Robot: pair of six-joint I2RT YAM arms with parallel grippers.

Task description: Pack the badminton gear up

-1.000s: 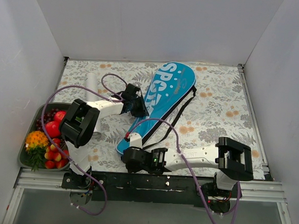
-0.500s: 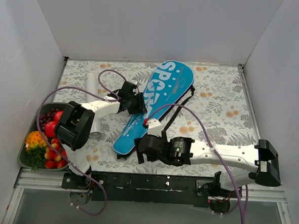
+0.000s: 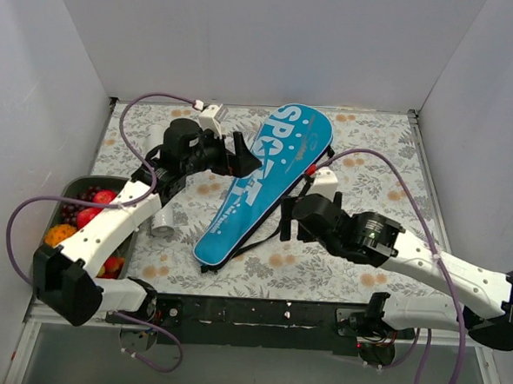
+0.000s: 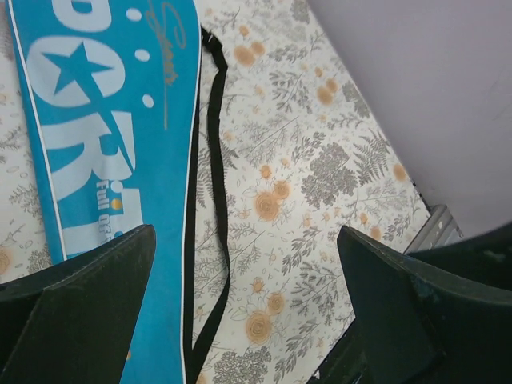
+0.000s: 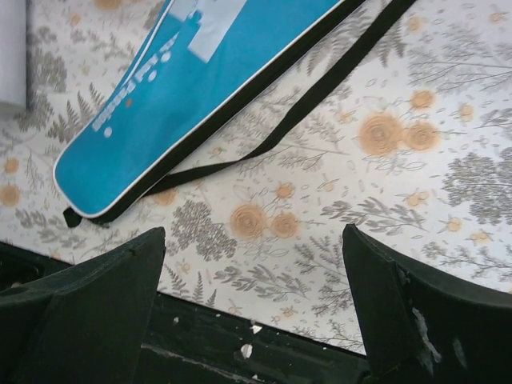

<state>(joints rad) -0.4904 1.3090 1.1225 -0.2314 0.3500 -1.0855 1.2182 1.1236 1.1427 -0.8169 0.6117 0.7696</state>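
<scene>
The long blue racket cover point(image 3: 262, 179) lettered "SPORT" lies slantwise on the flowered cloth, its black strap point(image 3: 276, 228) trailing along its right side. My left gripper point(image 3: 246, 156) hovers over the cover's left edge, open and empty. In the left wrist view the cover point(image 4: 104, 160) and strap point(image 4: 212, 200) pass under the wide-apart fingers point(image 4: 80, 304). My right gripper point(image 3: 288, 218) hangs open just right of the cover's narrow part, nothing in it. The right wrist view shows the cover's narrow end point(image 5: 200, 88), the strap point(image 5: 320, 96) and my open gripper point(image 5: 256, 272). A white tube point(image 3: 159, 182) lies left of the cover.
A dark tray point(image 3: 69, 189) of colourful fruit sits at the left edge, partly under my left arm. White walls close in three sides. The black base rail point(image 5: 240, 344) runs along the near edge.
Both grippers have opened and drawn off the cover. The left arm swung up toward the back; the right arm moved right. The cover now lies free on the cloth.
</scene>
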